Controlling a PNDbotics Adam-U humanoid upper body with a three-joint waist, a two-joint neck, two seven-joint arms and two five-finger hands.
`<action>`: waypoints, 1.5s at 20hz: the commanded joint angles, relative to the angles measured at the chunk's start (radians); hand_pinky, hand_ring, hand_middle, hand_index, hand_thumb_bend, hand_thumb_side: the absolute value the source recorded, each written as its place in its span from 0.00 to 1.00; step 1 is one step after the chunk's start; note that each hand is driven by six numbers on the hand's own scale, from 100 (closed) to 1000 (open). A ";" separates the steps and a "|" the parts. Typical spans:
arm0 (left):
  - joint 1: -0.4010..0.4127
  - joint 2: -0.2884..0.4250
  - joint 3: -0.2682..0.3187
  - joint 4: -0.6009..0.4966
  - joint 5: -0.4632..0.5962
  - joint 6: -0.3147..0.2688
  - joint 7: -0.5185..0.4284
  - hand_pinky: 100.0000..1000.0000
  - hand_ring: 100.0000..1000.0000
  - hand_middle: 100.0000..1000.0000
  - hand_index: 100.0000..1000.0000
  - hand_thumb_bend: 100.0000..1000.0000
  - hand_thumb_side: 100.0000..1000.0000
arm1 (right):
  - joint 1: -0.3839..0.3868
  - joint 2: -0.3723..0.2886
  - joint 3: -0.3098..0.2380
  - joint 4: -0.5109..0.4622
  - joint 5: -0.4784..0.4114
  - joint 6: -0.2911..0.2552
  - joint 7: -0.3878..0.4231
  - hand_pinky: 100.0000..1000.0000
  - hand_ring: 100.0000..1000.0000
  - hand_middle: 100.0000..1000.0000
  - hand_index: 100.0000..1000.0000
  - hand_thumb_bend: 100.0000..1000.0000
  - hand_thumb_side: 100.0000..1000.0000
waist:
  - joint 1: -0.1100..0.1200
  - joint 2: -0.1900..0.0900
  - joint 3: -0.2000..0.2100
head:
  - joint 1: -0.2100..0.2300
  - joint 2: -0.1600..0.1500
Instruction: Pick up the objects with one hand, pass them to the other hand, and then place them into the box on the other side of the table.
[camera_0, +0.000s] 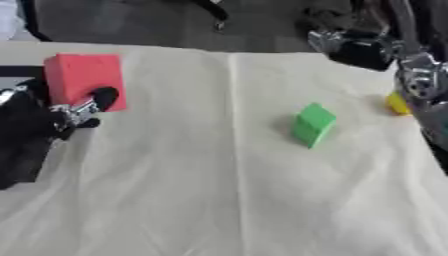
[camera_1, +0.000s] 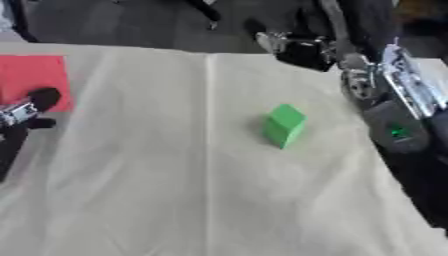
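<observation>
A green block (camera_0: 312, 124) stands tilted on the cream cloth, right of the middle. The red box (camera_0: 83, 79) is held up above the far left of the table. My left hand (camera_0: 54, 120) hangs just in front of that box, closed on it and holding it, with one black fingertip (camera_0: 104, 97) over its front edge. At the right edge a small yellow object (camera_0: 398, 104) is partly hidden behind my right arm (camera_1: 385, 90). That arm comes down from the upper right. My right hand (camera_1: 302, 49) is raised over the table's far edge, well apart from the green block.
The cream cloth (camera_0: 227, 190) covers the table and has a crease down its middle. Dark floor and dark shapes lie beyond the far edge. My right arm's silver joints (camera_0: 422, 80) line the table's right side.
</observation>
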 joint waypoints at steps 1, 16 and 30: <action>-0.004 0.092 0.007 -0.033 -0.007 0.357 0.352 0.71 0.07 0.29 0.41 0.38 0.03 | 0.018 -0.085 -0.058 -0.009 -0.085 0.070 -0.047 0.85 0.90 0.80 0.70 0.42 0.00 | -0.001 -0.015 -0.004 | 0.024 -0.003; 0.055 0.244 0.098 0.054 -0.147 0.357 0.280 0.70 0.06 0.29 0.41 0.38 0.04 | 0.146 -0.108 -0.148 -0.009 -0.110 0.149 -0.156 0.84 0.85 0.79 0.69 0.40 0.00 | -0.027 0.015 -0.009 | 0.160 -0.032; 0.062 0.273 0.169 0.259 -0.334 0.357 0.284 0.69 0.08 0.31 0.43 0.32 0.10 | 0.179 -0.061 -0.143 -0.009 -0.091 0.180 -0.203 0.84 0.84 0.79 0.69 0.37 0.00 | -0.052 0.036 -0.024 | 0.210 -0.065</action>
